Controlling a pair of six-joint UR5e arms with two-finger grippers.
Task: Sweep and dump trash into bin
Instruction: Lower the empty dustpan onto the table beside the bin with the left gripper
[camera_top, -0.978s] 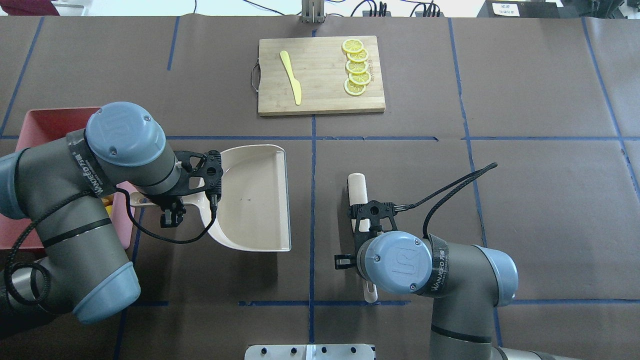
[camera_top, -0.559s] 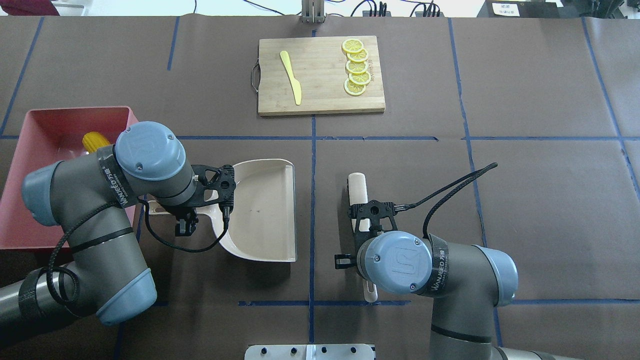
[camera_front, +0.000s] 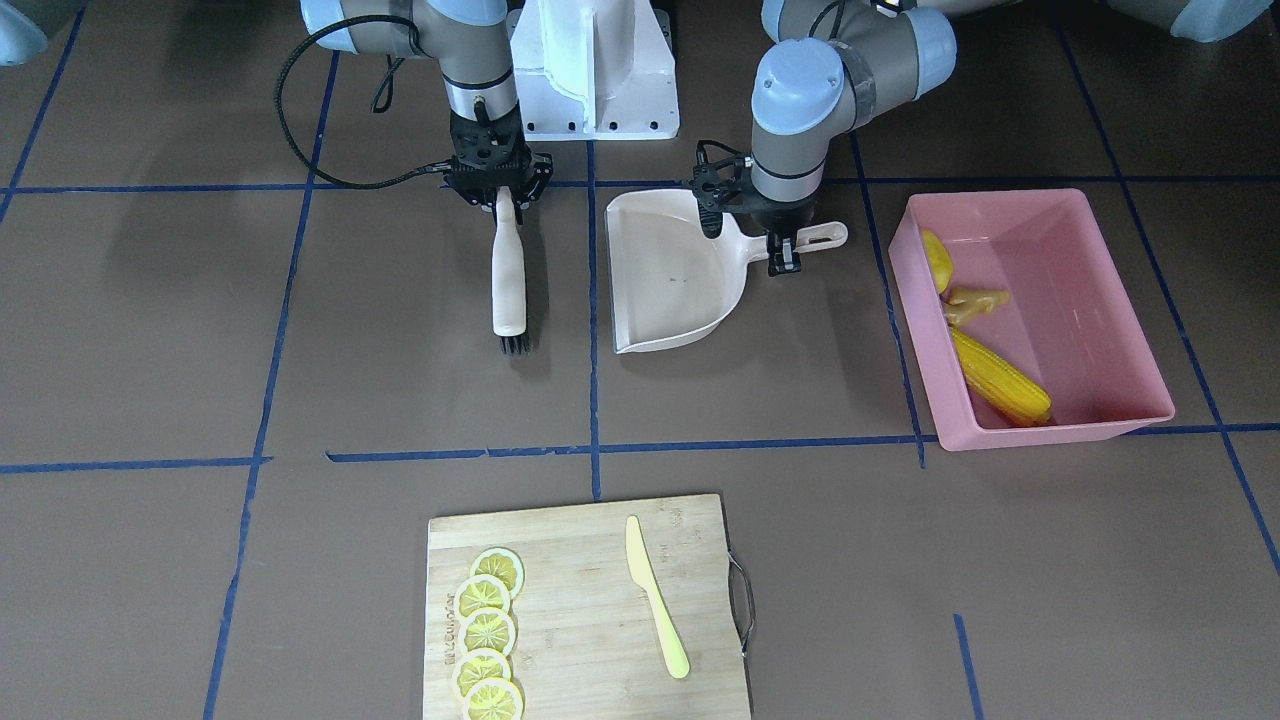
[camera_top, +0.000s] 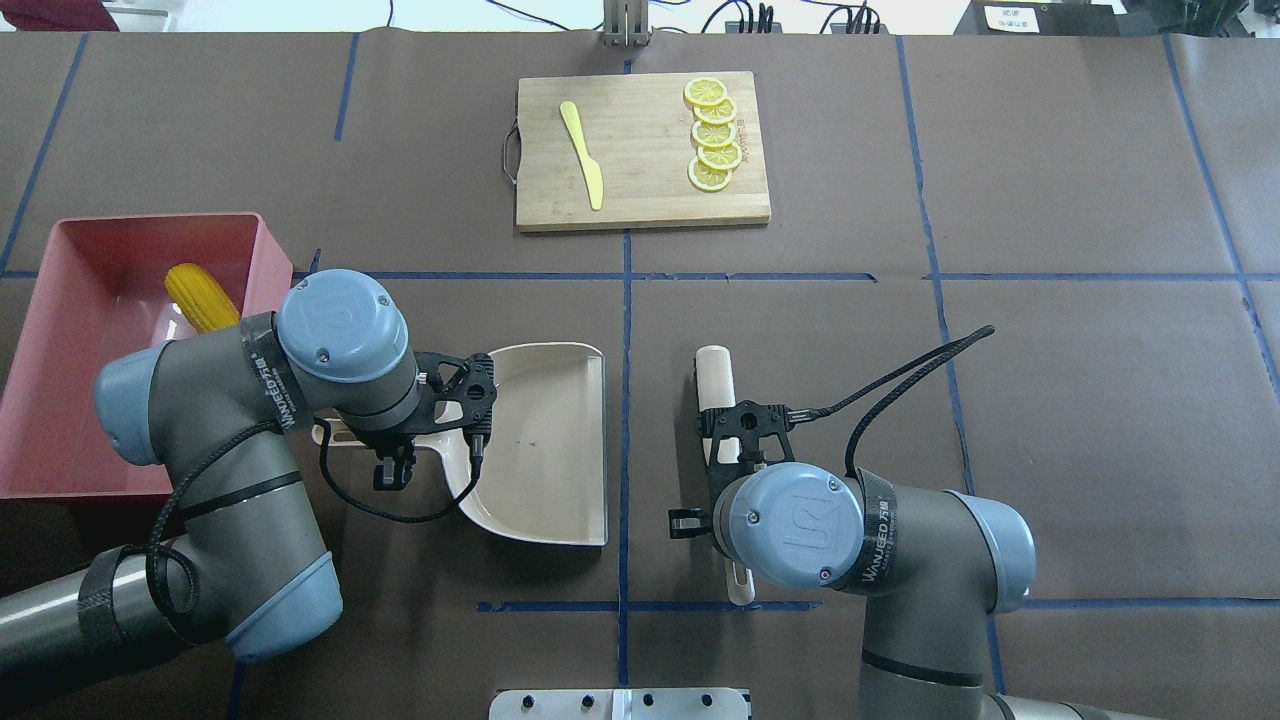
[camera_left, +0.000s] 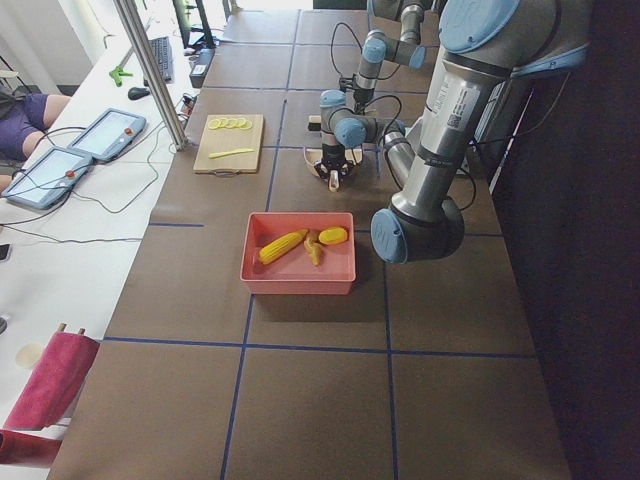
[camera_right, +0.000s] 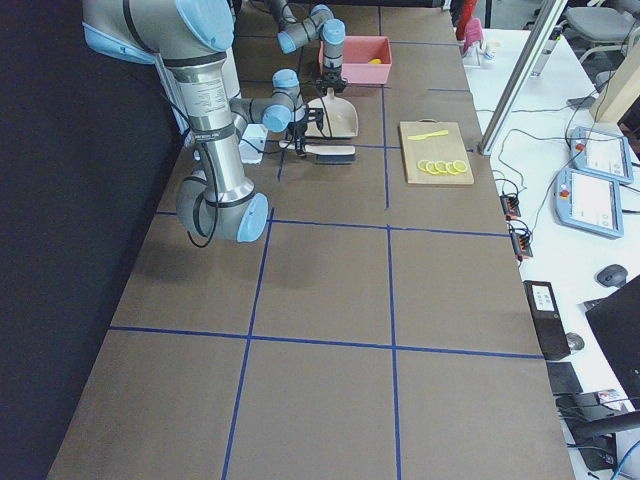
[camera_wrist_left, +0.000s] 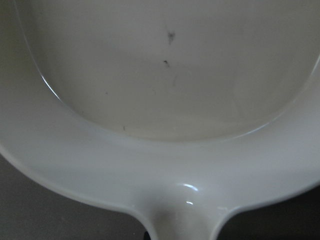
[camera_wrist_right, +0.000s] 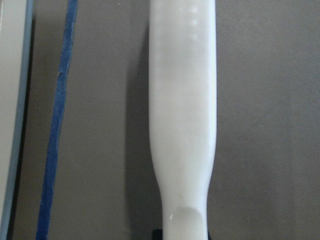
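Overhead exterior view takes in a brown table (camera_top: 1000, 450) marked with blue tape lines. The pink bin (camera_front: 1075, 320) sits just outboard of the left gripper (camera_front: 783, 243), on the side away from the other arm and apart from it. A wooden cutting board (camera_top: 645, 190) lies well ahead of both sets of jaws, toward the far edge of the table.

The left jaws are closed on the handle of a beige dustpan (camera_top: 545, 440). Its empty scoop spreads from them toward the right gripper (camera_front: 503, 195). I cannot tell whether the pan rests on the table or hangs just above it.

The right jaws are clamped on the handle end of a white hand brush (camera_front: 508, 280). Its black bristle head points straight out from them toward the board.

All three pieces of trash are inside the bin, along the wall nearest the left jaws. The corn cob (camera_front: 998, 375) is farthest from them, the ginger root (camera_front: 975, 303) is in the middle, and the potato-like lump (camera_front: 936, 258) is closest.

On the board, a pale yellow plastic knife (camera_top: 582, 153) lies ahead of the left jaws. A row of overlapping lemon slices (camera_top: 712, 135) lies ahead of the right jaws.
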